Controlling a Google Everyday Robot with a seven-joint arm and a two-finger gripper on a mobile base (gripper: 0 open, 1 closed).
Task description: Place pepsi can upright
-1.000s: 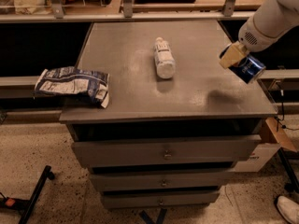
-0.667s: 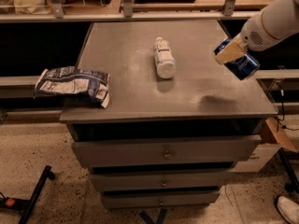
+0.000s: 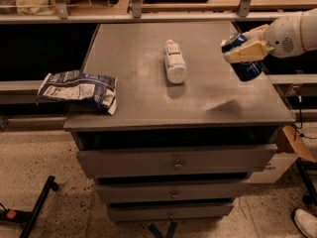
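Note:
The pepsi can is dark blue with a silver top end. It is tilted and held in the air above the right side of the grey cabinet top. My gripper comes in from the right edge of the camera view on a white arm. Its cream fingers are shut on the can, one finger crossing the can's front. A faint shadow of the can lies on the top below it.
A white plastic bottle lies on its side at the middle of the top. A blue-and-white snack bag lies over the left front corner. Drawers are below. A rail and shelf run behind.
The gripper with the can has moved left and up, further over the cabinet top. The bottle and the bag have not moved.

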